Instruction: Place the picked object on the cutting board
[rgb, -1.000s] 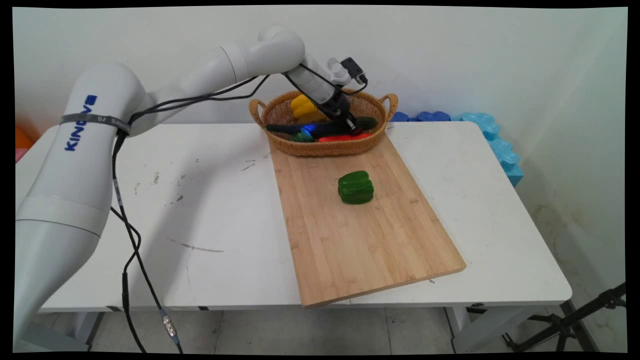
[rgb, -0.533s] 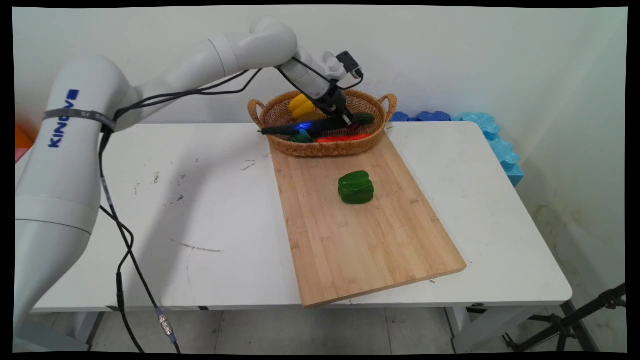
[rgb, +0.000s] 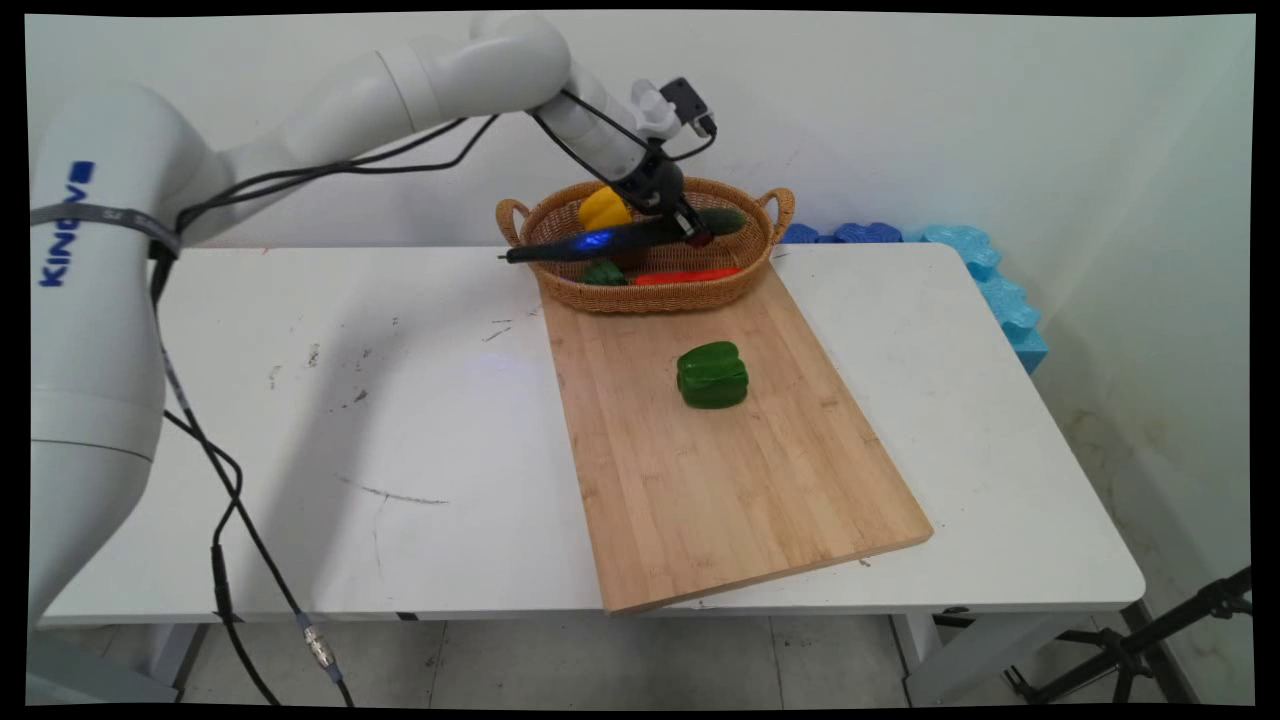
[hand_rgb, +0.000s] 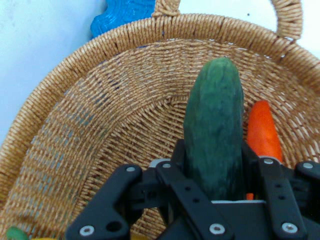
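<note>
The gripper (hand_rgb: 214, 187) is clenched on a long dark green cucumber (hand_rgb: 215, 135), gripped near one end so the rest juts sideways, level, above the wicker basket (rgb: 560, 225). In the basket lie a yellow pepper (rgb: 603, 208) and a red piece (rgb: 690, 275), partly hidden. A green pepper (rgb: 712, 375) sits on the cutting board (rgb: 740, 480), on the white surface (rgb: 400, 420).

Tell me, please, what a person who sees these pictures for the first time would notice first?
Most striking is the gripper shut on a long dark green cucumber, holding it level above the wicker basket at the table's far side. Next comes the green bell pepper, alone on the wooden cutting board in front of the basket. In the basket lie a yellow pepper and an orange carrot.
</note>
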